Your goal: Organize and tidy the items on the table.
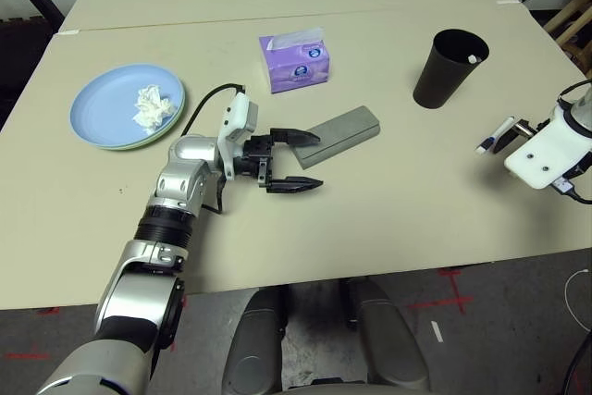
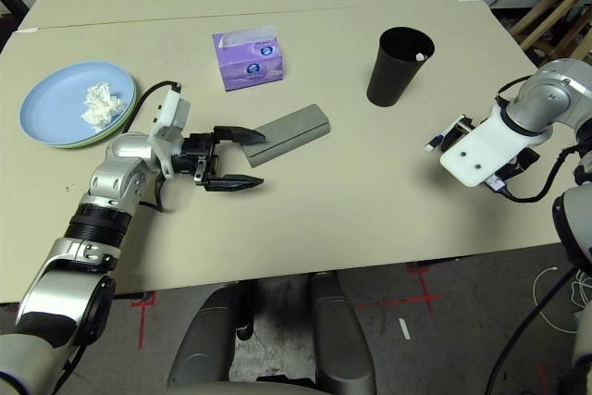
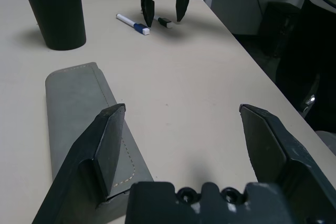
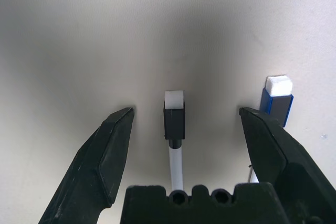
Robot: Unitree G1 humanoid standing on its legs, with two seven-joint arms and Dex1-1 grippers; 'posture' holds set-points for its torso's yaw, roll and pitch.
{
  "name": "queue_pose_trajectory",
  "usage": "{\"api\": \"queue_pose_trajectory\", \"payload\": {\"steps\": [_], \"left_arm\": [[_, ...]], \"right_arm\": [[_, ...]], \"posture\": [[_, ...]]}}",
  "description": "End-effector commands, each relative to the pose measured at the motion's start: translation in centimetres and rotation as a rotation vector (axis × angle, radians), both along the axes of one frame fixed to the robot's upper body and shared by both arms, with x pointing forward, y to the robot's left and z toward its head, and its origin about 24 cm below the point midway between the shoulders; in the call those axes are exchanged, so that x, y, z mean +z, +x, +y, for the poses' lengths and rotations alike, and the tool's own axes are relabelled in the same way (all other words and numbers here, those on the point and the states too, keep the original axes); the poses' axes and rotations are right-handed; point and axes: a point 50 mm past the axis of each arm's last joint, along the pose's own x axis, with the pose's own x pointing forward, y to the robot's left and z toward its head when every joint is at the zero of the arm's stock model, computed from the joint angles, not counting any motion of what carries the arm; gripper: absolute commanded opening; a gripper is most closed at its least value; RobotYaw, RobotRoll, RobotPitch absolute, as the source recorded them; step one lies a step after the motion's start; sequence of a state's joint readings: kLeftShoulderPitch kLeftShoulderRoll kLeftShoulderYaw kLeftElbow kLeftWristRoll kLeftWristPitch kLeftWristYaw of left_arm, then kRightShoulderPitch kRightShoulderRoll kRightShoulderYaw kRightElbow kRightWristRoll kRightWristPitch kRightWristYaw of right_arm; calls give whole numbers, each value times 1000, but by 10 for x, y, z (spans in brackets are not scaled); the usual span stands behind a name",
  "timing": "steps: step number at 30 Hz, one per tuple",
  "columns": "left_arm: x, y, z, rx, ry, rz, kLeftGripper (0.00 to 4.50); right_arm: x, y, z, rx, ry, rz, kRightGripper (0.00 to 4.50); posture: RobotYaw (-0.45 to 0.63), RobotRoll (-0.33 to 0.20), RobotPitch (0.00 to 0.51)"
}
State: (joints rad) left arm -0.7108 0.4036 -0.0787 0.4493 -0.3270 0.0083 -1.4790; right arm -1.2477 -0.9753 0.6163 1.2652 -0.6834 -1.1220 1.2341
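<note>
The left gripper (image 1: 294, 162) lies level just above the table (image 1: 388, 210), its two black fingers spread wide and clamped on nothing. The far finger (image 3: 107, 148) rests against the near end of the grey glasses case (image 1: 339, 135); in the left wrist view that finger overlaps the case's long edge, while the other finger stands well apart over bare tabletop. The case runs on away from the fingertips, toward the black cup (image 1: 448, 67), which stands beyond its far end. The purple tissue box (image 1: 295, 62) sits near the case's far side.

Behind the left wrist, a light blue plate (image 1: 104, 104) sits stacked on a pale green plate (image 2: 130, 115), of which only the rim shows. A crumpled white tissue (image 1: 153, 107) lies on the blue plate.

The right gripper (image 4: 184, 124) points steeply down at the table, fingers likewise wide apart and holding nothing. A black-capped marker (image 4: 174, 121) lies between the fingers, touching neither. A blue-capped marker (image 4: 276, 103) lies just outside one finger (image 4: 270, 142). Whether the fingertips touch the tabletop cannot be told.
</note>
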Motion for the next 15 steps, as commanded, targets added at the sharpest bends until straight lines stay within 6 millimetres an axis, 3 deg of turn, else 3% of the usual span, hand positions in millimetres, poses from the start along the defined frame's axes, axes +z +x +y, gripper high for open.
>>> {"api": "queue_pose_trajectory", "payload": {"steps": [1, 15], "left_arm": [[-1, -1, -1, -27, 11, -11, 4429], [-3, 1, -1, -16, 25, -57, 4429]], "right_arm": [[-1, -3, -5, -26, 14, 7, 4500], [-3, -5, -10, -27, -34, 8, 4500]], "posture": [[50, 0, 271], [56, 0, 267]]}}
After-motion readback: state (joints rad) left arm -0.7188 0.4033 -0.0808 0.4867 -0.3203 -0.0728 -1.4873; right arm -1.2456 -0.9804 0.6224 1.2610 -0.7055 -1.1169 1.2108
